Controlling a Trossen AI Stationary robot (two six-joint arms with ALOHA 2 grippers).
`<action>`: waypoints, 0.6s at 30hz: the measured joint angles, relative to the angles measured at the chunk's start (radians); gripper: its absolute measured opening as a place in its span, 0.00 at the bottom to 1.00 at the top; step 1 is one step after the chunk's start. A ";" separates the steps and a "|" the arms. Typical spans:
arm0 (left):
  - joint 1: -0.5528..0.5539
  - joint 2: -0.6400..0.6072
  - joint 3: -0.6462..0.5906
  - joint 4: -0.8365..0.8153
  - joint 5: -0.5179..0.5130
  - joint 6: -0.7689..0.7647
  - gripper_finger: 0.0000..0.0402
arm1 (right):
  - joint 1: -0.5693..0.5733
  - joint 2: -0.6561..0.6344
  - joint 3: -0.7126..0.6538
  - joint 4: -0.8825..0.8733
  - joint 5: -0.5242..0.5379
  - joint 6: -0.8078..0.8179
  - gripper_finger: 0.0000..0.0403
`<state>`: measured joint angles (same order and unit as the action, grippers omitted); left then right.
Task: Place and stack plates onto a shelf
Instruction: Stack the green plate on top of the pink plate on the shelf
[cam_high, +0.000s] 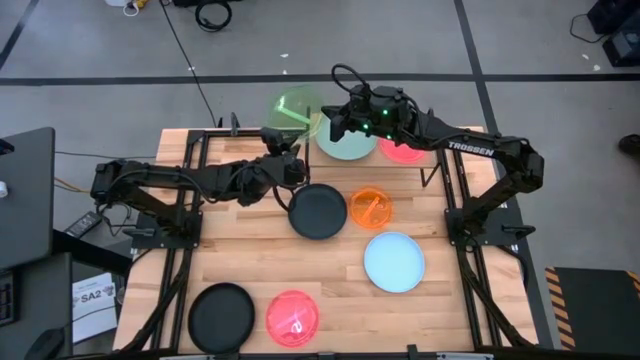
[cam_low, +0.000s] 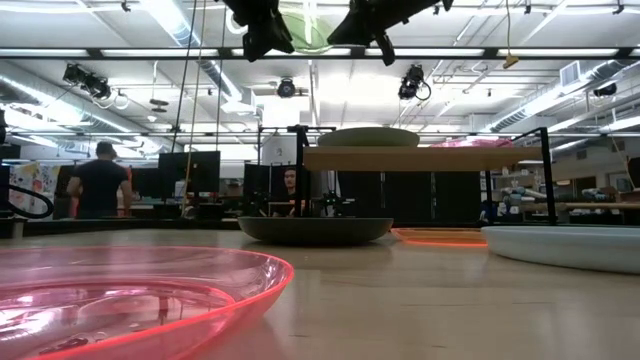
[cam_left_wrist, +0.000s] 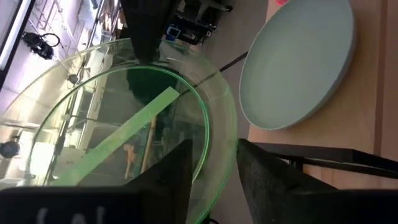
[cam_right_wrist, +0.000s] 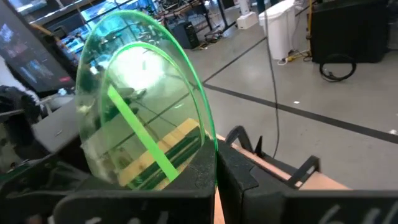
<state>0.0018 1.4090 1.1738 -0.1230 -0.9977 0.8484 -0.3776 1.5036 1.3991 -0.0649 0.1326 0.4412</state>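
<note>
A translucent lime green plate (cam_high: 296, 112) is shown raised above the back edge of the table (cam_high: 330, 300), beside the shelf (cam_low: 410, 158). It is pinched at its rim by the right gripper (cam_right_wrist: 216, 167), whose fingers are clamped together on it. The left gripper (cam_left_wrist: 214, 165) is seen with its fingers parted on either side of the same rim. On the shelf, a pale green plate (cam_high: 348, 142) and a red plate (cam_high: 402, 150) are set side by side. On the tabletop are found two black plates (cam_high: 318, 211), an orange plate (cam_high: 371, 208), a light blue plate (cam_high: 394, 262) and a pink plate (cam_high: 292, 318).
</note>
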 joint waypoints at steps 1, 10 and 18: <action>0.000 0.000 0.000 0.000 0.000 0.000 0.34 | -0.008 0.000 0.000 0.000 0.000 0.000 0.02; 0.000 0.000 0.000 0.000 0.000 -0.001 0.34 | -0.097 -0.001 0.000 -0.003 -0.004 0.000 0.02; 0.000 0.000 0.000 -0.002 0.001 -0.001 0.34 | -0.185 -0.042 0.000 -0.101 -0.004 0.000 0.02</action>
<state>0.0013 1.4090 1.1736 -0.1246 -0.9970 0.8474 -0.5631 1.4614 1.3991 -0.1659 0.1281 0.4415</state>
